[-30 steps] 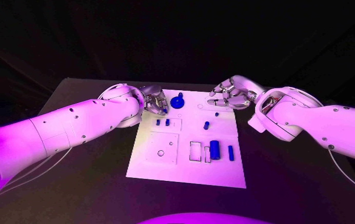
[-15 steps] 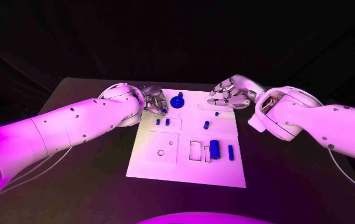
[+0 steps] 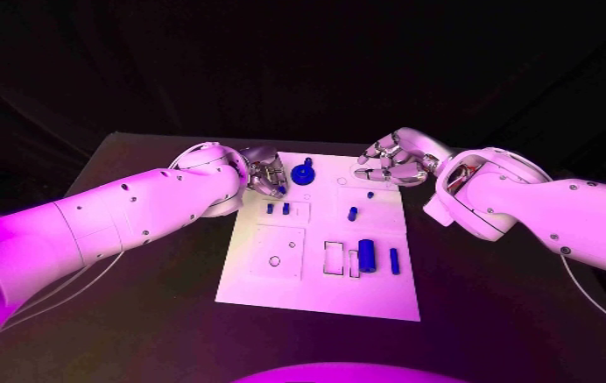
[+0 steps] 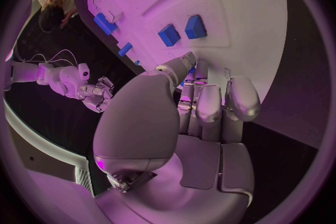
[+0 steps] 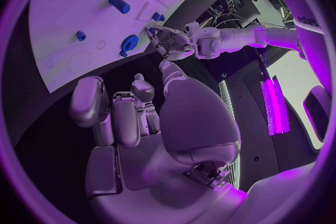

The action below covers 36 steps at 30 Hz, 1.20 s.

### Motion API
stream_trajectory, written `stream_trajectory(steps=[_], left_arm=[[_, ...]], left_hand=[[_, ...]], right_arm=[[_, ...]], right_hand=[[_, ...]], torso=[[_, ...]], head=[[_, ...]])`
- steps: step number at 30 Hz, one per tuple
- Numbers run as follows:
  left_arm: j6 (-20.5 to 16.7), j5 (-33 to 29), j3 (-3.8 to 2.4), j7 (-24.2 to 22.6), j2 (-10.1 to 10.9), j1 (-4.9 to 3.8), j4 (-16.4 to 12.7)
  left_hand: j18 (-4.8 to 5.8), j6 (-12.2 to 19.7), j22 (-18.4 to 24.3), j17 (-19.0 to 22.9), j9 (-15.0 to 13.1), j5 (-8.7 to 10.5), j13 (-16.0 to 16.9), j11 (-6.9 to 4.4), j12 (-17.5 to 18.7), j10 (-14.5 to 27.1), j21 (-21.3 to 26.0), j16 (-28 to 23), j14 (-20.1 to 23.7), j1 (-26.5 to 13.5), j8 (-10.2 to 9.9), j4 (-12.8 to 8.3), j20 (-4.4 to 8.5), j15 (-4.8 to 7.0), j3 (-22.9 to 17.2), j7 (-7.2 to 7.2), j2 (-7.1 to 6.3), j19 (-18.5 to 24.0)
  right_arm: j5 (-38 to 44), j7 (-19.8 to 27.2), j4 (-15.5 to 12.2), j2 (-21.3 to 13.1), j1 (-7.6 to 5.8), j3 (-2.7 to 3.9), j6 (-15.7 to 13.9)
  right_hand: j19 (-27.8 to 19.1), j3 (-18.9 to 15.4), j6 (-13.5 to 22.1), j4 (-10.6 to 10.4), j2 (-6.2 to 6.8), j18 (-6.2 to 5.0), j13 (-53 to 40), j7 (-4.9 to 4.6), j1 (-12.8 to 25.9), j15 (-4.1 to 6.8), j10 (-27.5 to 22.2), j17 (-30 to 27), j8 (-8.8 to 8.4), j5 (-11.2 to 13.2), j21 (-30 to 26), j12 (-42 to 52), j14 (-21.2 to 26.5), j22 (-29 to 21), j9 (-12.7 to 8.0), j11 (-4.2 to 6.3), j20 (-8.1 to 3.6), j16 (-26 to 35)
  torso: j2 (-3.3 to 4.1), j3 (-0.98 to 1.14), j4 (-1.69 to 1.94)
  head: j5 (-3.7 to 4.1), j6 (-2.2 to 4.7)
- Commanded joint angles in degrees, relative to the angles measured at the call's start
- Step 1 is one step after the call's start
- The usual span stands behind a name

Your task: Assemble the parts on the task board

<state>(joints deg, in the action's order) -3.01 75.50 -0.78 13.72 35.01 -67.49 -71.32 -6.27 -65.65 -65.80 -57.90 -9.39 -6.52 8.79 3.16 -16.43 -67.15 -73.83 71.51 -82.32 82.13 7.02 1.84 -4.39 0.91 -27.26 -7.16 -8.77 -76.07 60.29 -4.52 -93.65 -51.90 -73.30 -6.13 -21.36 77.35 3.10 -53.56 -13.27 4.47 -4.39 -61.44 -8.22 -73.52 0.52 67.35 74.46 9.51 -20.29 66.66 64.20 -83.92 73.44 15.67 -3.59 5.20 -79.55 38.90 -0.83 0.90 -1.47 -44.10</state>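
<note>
The white task board (image 3: 316, 287) lies in the middle of the black table. A round blue part (image 3: 303, 173) stands near its far edge. Two small blue pieces (image 3: 278, 209) sit side by side in a recess, also seen from the left wrist (image 4: 182, 31). Two more small pegs (image 3: 352, 214) (image 3: 370, 195) stand further right. A thicker blue cylinder (image 3: 366, 254) and a thin blue bar (image 3: 394, 260) lie by the rectangular slots. My left hand (image 3: 265, 175) hovers at the board's far-left corner, fingers (image 4: 210, 106) curled in. My right hand (image 3: 394, 162) hovers at the far-right corner, fingers (image 5: 115, 115) curled, holding nothing.
Bare black table surrounds the board on every side. Both white forearms (image 3: 139, 212) (image 3: 517, 199) reach in over the table beside the board's long edges. The board's near half carries outlined slots and a small round hole (image 3: 274, 261).
</note>
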Motion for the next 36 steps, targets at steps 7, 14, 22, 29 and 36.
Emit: stream_trajectory(steps=[7,14,22,29,36], left_arm=[[0.9,0.2,0.03,-0.1,-0.2,0.08,-0.1],[1.3,0.2,0.03,0.5,-0.2,0.07,0.0],[1.6,0.0,0.03,1.0,-0.3,0.06,0.1],[1.7,0.0,0.03,1.4,-0.3,0.06,0.2],[1.5,-0.3,0.03,1.4,-0.3,0.06,0.2]], left_hand=[[0.68,-0.3,0.0,0.0,-0.1,0.21,0.1,-0.06,0.2,-0.5,-0.1,0.0,-0.2,-0.2,0.2,0.1,0.01,0.20,-0.1,0.09,0.24,-0.3],[0.61,-0.1,0.3,0.1,0.0,0.29,0.1,0.01,0.5,-0.4,0.1,0.0,-0.2,-0.5,0.0,0.1,0.04,0.17,0.0,0.04,0.08,-0.1],[0.59,1.5,0.5,0.1,0.5,0.31,0.2,0.23,1.2,-0.5,0.3,0.2,-0.1,-0.8,-1.5,0.1,-0.02,0.01,0.0,-0.36,-0.24,0.0],[0.55,2.1,0.6,0.5,0.8,0.18,0.2,0.42,1.5,-0.7,0.4,0.1,0.0,-1.4,-2.1,0.2,-0.12,-0.13,0.1,-0.63,-0.52,0.1],[0.53,2.4,0.7,0.6,0.9,0.11,0.3,0.46,1.7,-0.8,0.5,0.2,0.0,-1.8,-2.4,0.3,-0.18,-0.19,0.2,-0.66,-0.85,0.1]], right_arm=[[0.3,0.3,0.0,0.0,0.03,0.00,0.1],[0.3,0.3,0.0,0.1,0.03,0.00,0.1],[0.3,0.3,0.0,0.1,0.03,0.00,0.1],[0.3,0.3,0.1,0.1,0.03,0.00,0.3],[0.3,0.2,0.0,0.0,0.03,0.00,0.3]], right_hand=[[-0.4,-0.2,0.1,0.0,-0.22,-0.99,-0.1,0.06,-0.5,0.32,0.0,0.0,0.22,-0.4,-0.3,0.2,-2.5,-0.1,0.1,0.17,0.15,0.3],[-0.4,-0.2,0.1,0.0,-0.22,-0.99,-0.1,0.06,-0.5,0.32,0.0,0.0,0.22,-0.4,-0.3,0.2,-2.5,-0.1,0.1,0.17,0.15,0.3],[-0.4,-0.2,0.1,0.0,-0.22,-0.99,-0.1,0.06,-0.5,0.32,0.0,0.0,0.22,-0.4,-0.3,0.2,-2.5,-0.1,0.1,0.17,0.15,0.3],[-0.4,-0.2,0.1,0.0,-0.22,-0.99,-0.1,0.06,-0.5,0.32,0.0,0.0,0.22,-0.4,-0.3,0.2,-2.5,-0.1,0.1,0.17,0.15,0.3],[-0.4,-0.2,0.1,0.0,-0.22,-0.99,-0.1,0.06,-0.5,0.32,0.0,0.0,0.22,-0.4,-0.3,0.2,-2.5,-0.1,0.1,0.17,0.15,0.3]], torso=[[-0.01,-0.01,0.01],[-0.01,0.00,-0.01],[-0.02,0.00,-0.02],[-0.01,0.01,0.00],[0.01,0.00,-0.01]], head=[[0.06,0.00],[0.09,0.00],[0.10,-0.01],[0.16,-0.05],[0.18,-0.06]])
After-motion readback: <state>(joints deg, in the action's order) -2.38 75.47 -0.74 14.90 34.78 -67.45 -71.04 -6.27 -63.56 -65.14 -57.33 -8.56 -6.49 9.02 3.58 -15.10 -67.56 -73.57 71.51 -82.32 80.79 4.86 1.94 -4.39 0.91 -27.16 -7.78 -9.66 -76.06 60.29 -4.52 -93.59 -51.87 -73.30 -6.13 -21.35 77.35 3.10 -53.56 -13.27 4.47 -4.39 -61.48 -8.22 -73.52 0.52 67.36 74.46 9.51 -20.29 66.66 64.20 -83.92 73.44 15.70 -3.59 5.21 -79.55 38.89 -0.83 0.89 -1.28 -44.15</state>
